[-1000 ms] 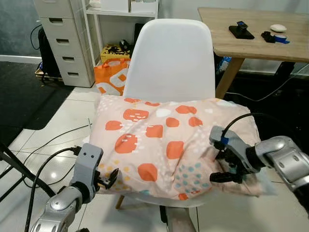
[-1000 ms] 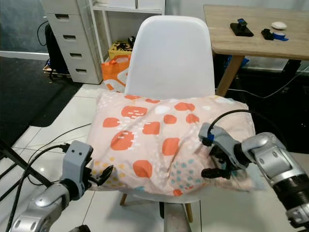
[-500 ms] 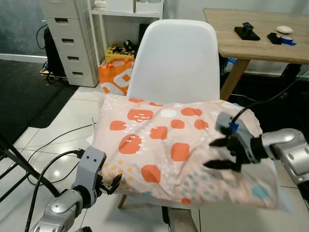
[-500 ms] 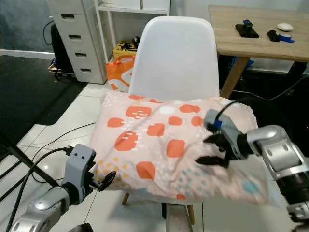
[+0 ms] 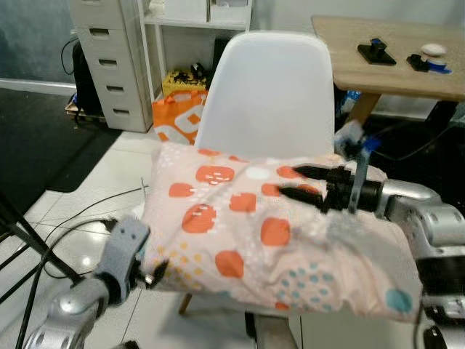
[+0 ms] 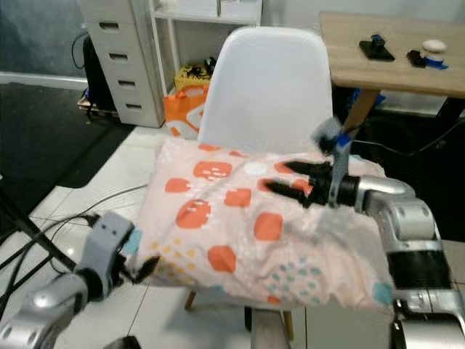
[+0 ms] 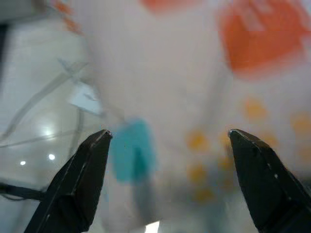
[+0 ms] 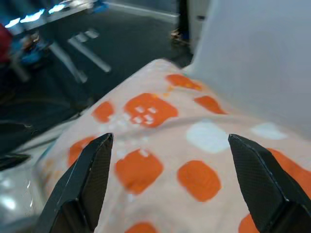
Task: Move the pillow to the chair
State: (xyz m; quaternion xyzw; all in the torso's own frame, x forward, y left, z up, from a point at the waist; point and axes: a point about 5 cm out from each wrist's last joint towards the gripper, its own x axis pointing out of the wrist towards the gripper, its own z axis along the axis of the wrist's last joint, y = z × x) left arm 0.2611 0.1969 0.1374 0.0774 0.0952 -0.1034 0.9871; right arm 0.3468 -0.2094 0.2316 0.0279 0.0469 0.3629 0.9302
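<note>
The pillow, peach with orange patches, lies across the seat of the white chair and overhangs it at the front and on both sides. My right gripper hovers just over the pillow's upper middle, pointing left, fingers open and holding nothing. In the right wrist view the fingers stand wide apart above the pillow. My left gripper is at the pillow's front left corner. Its wrist view is blurred, with the fingers spread open before the fabric.
A wooden table with small black items stands at the back right, close to the chair. A white drawer unit and an orange bag sit behind the chair. Cables cross the tiled floor on the left, beside a dark mat.
My right gripper has lifted off the pillow's front right and swung up over its top, pointing left. The pillow's right side has settled lower. The left gripper stays at the front left corner.
</note>
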